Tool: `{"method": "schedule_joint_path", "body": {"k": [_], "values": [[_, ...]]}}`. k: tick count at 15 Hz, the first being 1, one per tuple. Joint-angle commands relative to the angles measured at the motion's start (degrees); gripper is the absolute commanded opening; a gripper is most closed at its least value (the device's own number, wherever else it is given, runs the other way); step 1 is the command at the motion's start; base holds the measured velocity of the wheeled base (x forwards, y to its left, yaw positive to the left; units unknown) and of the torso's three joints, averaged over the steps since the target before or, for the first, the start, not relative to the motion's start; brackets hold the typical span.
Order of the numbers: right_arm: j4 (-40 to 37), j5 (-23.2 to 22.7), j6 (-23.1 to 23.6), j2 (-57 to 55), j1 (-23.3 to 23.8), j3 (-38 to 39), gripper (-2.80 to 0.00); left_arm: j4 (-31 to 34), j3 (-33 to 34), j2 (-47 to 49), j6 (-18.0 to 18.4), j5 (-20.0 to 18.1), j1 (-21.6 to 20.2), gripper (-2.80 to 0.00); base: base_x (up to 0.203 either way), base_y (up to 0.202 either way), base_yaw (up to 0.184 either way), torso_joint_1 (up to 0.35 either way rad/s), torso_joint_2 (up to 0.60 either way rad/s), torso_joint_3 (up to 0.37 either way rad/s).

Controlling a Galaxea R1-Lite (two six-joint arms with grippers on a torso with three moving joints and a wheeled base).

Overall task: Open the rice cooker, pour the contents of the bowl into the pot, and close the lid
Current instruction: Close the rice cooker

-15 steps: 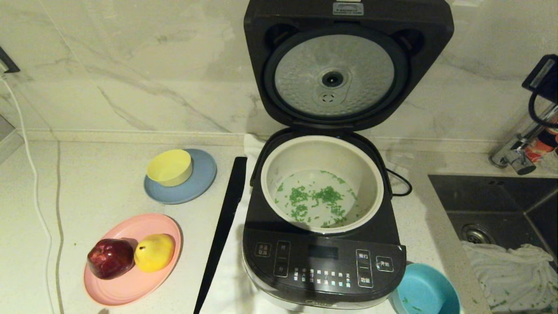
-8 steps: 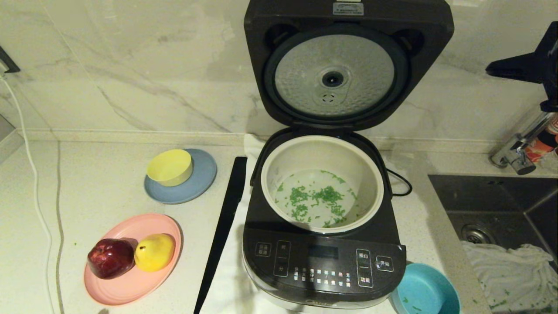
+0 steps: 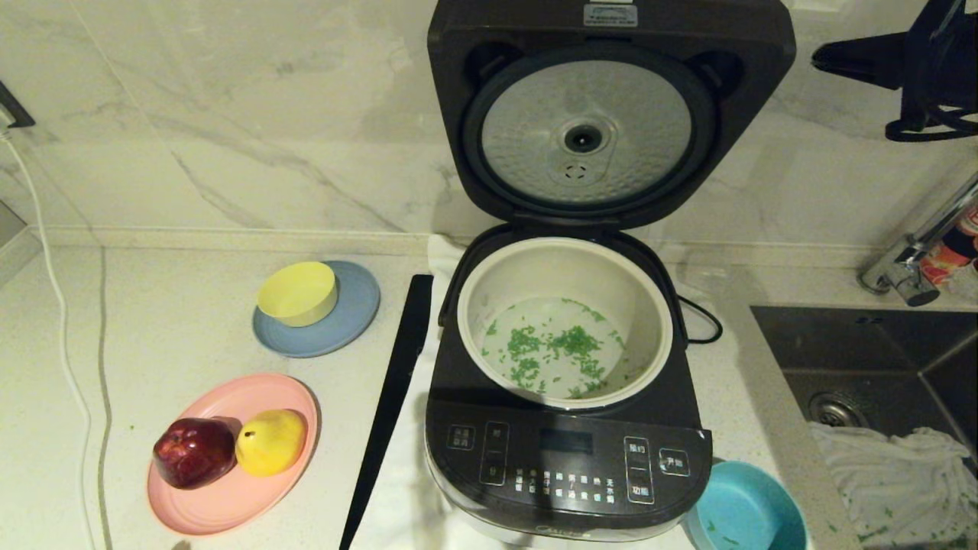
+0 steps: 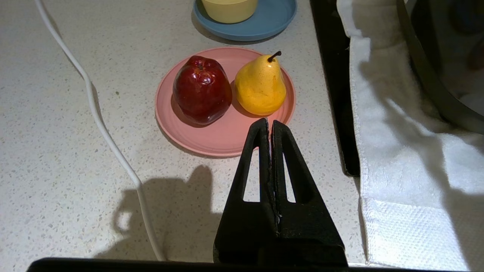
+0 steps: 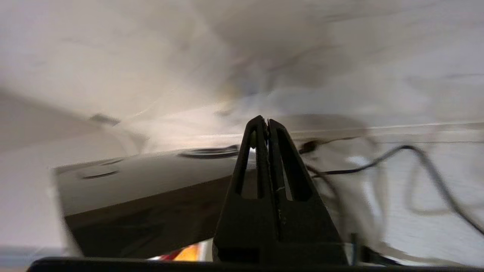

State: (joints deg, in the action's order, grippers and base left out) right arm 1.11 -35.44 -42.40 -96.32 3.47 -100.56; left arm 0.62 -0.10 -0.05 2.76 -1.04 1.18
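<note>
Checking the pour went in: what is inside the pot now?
Green granules lie scattered over the cream pot floor. The near wall hides the floor's front edge; the teal bowl keeps only a few specks.

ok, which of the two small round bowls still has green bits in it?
The teal-blue plastic bowl on the counter right of the dark rice cooker's front: a few green granules cling inside. The yellow bowl on the grey-blue plate shows none.

Warm, fairly bright indoor light falls from above, throwing a soft claw-shaped shadow on the speckled white stone counter (image 4: 56,158) and a broad one across the white woven cloth (image 4: 408,158). The glossy red apple (image 4: 201,88) shows small glints. The right wrist view is heavily motion-blurred, the dark rounded cooker lid (image 5: 151,181) and cables smeared.
</note>
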Motion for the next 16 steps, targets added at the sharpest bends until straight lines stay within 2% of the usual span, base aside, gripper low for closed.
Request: {"method": "schedule_joint_path", "body": {"k": [1, 4, 9, 12, 16], "values": [[1.9, -2.4, -0.6, -3.5, -0.2, -2.4, -2.80, 0.0, 0.0, 0.0, 0.1, 0.0, 0.0, -2.80, 0.000, 0.000, 0.000, 0.000, 0.00, 0.000], [7.4, -5.1, -1.9, -6.6, -0.5, -4.6, -2.80, 0.0, 0.0, 0.0, 0.1, 0.0, 0.0, -2.80, 0.000, 0.000, 0.000, 0.000, 0.00, 0.000], [8.7, -12.0, -3.2, -10.4, -0.7, -7.8, -2.80, 0.0, 0.0, 0.0, 0.1, 0.0, 0.0, -2.80, 0.000, 0.000, 0.000, 0.000, 0.00, 0.000], [12.6, -12.5, -3.5, -12.0, -2.9, -8.7, -2.80, 0.0, 0.0, 0.0, 0.1, 0.0, 0.0, -2.80, 0.000, 0.000, 0.000, 0.000, 0.00, 0.000], [14.0, -12.4, -3.5, -14.0, -5.3, -9.2, -2.80, 0.0, 0.0, 0.0, 0.1, 0.0, 0.0, -2.80, 0.000, 0.000, 0.000, 0.000, 0.00, 0.000]]}}
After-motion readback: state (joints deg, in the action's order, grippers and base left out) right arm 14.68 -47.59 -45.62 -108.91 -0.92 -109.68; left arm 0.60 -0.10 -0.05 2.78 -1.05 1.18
